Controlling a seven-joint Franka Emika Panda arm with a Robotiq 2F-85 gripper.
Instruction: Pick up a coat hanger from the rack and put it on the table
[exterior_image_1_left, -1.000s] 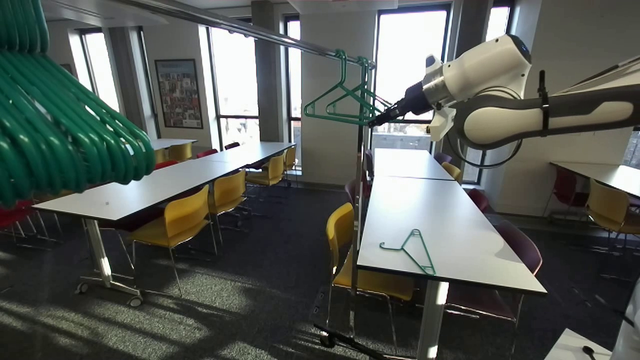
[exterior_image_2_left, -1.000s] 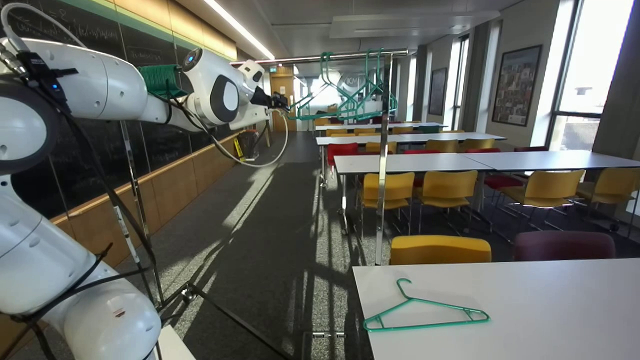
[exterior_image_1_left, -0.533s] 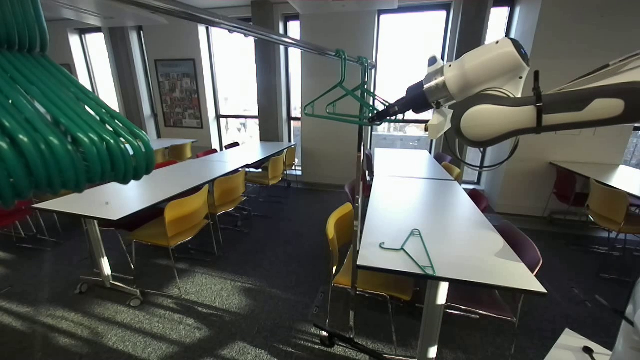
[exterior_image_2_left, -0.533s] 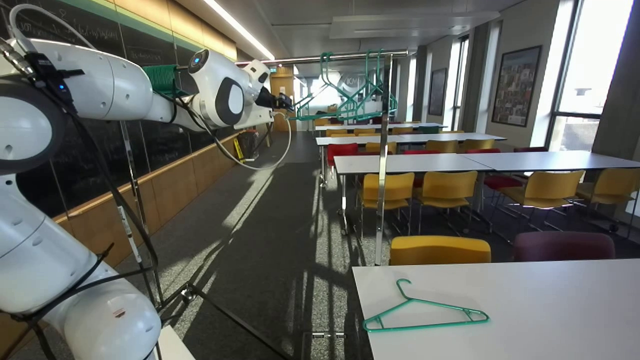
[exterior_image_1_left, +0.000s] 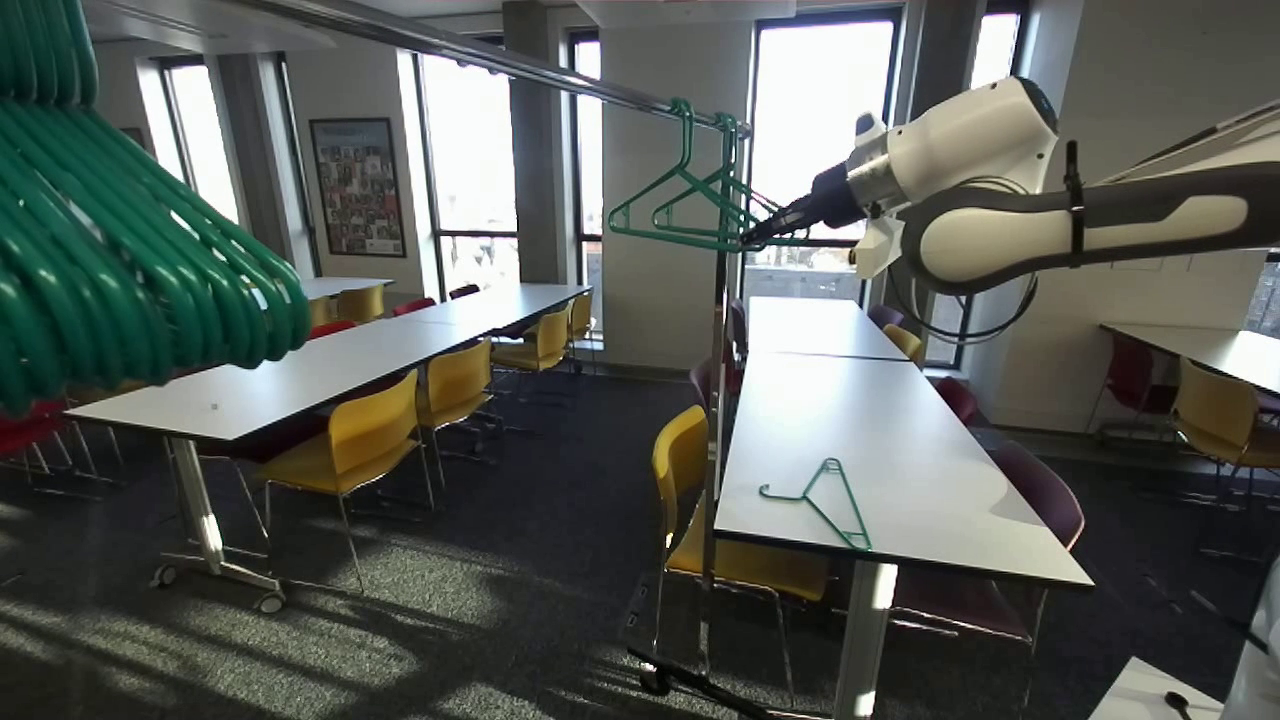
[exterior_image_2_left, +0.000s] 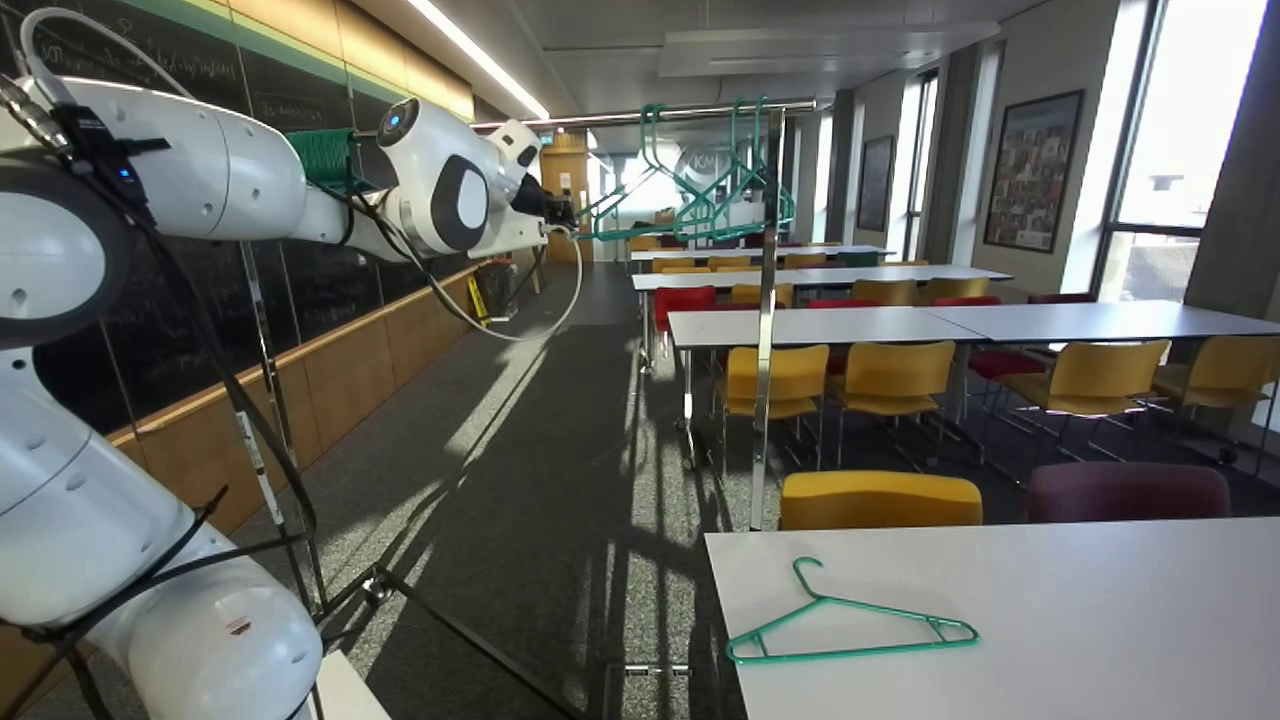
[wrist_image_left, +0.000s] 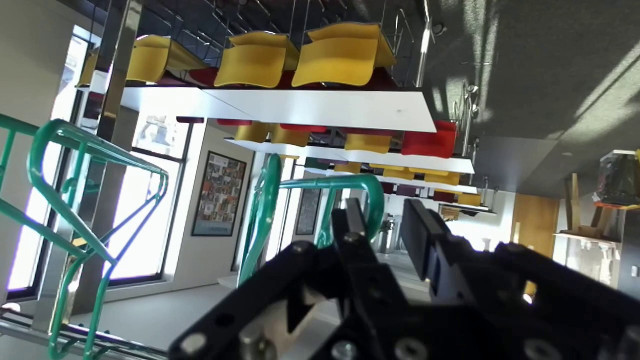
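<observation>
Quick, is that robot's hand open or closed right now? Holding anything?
Gripper: open, its jaws only partway apart, holding nothing, though a green hanger is close by.

Tall bright windows (exterior_image_1_left: 825, 110), dark sun-striped floor (exterior_image_1_left: 450, 590)

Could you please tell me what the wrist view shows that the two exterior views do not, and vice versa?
Only the wrist view: the clear gap between the parted jaws, with a hanger's rounded end appearing in it; whether it truly sits between them I cannot tell.

Only the exterior views: the lone hanger lying on the near table, the thick hanger bunch and the white robot arm.

Shared: hangers on the rack, yellow chairs and a framed poster.
</observation>
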